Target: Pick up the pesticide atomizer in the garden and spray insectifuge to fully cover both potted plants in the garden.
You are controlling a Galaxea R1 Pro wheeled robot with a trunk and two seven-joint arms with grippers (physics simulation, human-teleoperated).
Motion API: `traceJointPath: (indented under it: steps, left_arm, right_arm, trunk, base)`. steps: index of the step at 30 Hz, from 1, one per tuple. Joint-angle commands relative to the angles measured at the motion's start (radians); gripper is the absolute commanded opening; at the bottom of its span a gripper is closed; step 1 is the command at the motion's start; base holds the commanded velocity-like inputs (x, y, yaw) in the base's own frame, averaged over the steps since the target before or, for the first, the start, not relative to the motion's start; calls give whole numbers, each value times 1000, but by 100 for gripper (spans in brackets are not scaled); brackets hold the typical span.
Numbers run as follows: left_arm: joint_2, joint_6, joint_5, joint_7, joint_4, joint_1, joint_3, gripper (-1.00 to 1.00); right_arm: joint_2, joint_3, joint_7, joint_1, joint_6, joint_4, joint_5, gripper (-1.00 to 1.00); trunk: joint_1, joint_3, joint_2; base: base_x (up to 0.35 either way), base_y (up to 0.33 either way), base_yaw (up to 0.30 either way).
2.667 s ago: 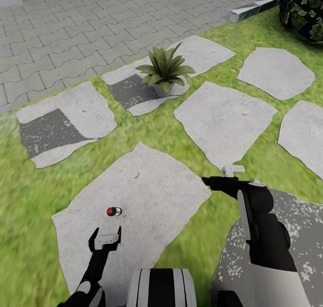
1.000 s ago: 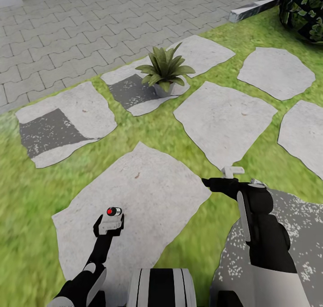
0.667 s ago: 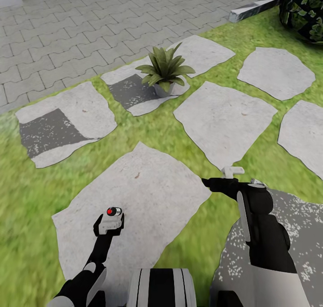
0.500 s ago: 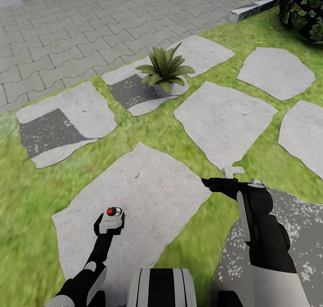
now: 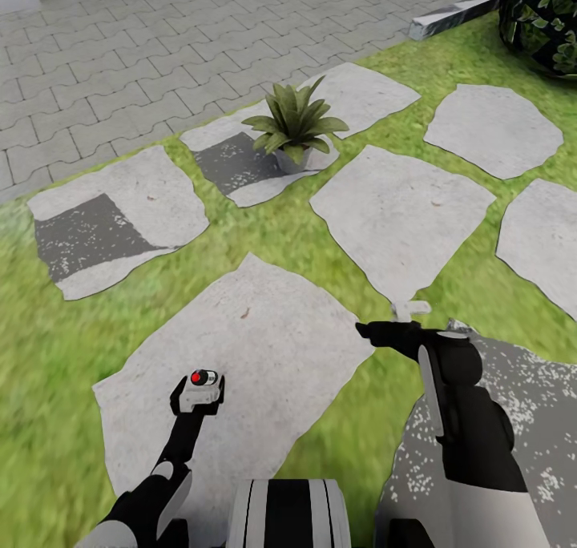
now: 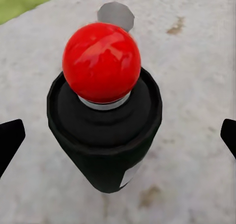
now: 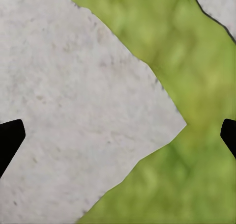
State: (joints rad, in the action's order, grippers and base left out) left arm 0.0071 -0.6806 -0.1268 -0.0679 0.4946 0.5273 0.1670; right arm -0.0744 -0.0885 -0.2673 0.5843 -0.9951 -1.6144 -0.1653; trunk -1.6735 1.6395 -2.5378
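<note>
The pesticide atomizer [image 6: 104, 118] stands upright on a large stepping stone [image 5: 264, 348] between the spread fingers of the left hand [image 5: 198, 393], not yet gripped, so an off-centre squeeze could tip the small bottle; right hand [image 5: 385, 324] hangs spread, idle

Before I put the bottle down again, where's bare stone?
The stepping stone right of the potted plant is bare. The pesticide atomizer takes only a corner of the big near stone. The plant's slab is bare only on the left.
</note>
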Motion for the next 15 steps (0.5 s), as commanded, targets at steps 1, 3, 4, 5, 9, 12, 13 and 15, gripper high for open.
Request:
traceJointPath:
  steps: [1,3,4,5,9,12,13,15]
  left_arm:
    - [1,-4,-8,-6,-1,2,8,100]
    - [1,-4,-8,-5,-1,3,8,100]
    - [0,-4,-8,-5,-1,7,8,100]
    - [0,-4,-8,-5,-1,10,8,100]
    - [-9,-4,-9,-3,-1,24,9,100]
    - [-12,-4,-9,-3,-1,27,10,100]
    - [-13,-4,-9,-3,-3,28,10,100]
    - [-12,-4,-8,-3,-9,29,10,100]
  right_arm:
    - [-1,-1,-10,0,-4,-1,-10,100]
    - [-2,0,-10,0,-4,-1,-10,100]
    - [-2,0,-10,0,-4,-1,-10,100]
    - [-2,0,-10,0,-4,-1,-10,100]
    - [-4,1,-10,0,-3,-1,-11,100]
    - [-8,1,-9,0,-3,-1,-11,100]
    - [-9,1,-9,0,-3,-1,-11,100]
    - [-10,1,-9,0,-3,-1,-11,100]
  trunk:
    - [0,1,0]
    - [0,1,0]
    - [0,1,0]
    - [0,1,0]
    - [0,1,0]
    - [0,1,0]
    - [0,1,0]
    - [0,1,0]
  base:
    - [0,0,0]
    - [0,0,0]
    - [0,0,0]
    - [0,0,0]
    - [0,0,0]
    - [0,0,0]
    - [0,0,0]
    - [0,0,0]
